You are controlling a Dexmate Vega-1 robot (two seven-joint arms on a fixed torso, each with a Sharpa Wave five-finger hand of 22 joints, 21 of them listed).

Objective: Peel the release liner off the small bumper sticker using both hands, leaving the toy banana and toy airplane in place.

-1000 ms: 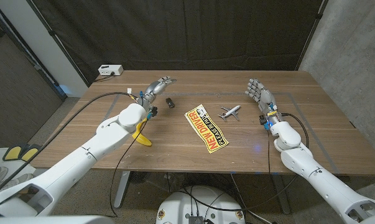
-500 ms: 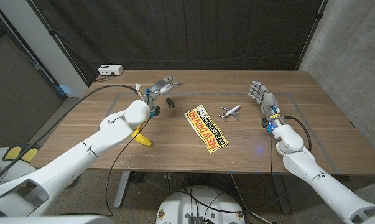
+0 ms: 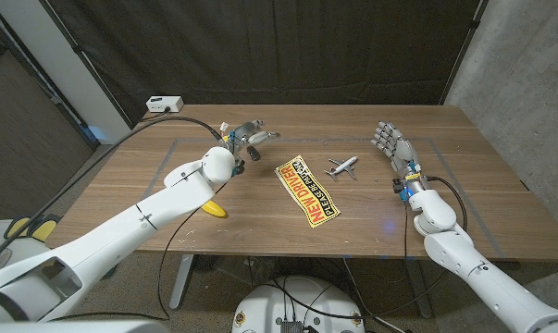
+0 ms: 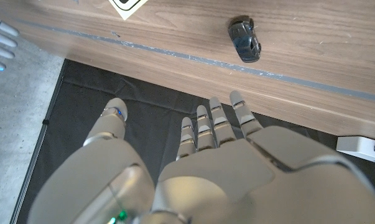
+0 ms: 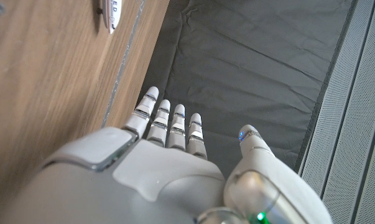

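While sticker [image 3: 307,191] lies flat, seemingly unpeeled, mid-table

Small dark toy car [image 4: 245,39] on wooden table [image 3: 482,176] (inside taped outline); white box [image 3: 164,104] at far left corner.

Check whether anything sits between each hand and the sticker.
Left hand to sticker: nothing visible in the way; a small dark toy car lies by that hand, off the direct line. Right hand to sticker: the toy airplane stands on the table between them, close to the sticker's upper end.
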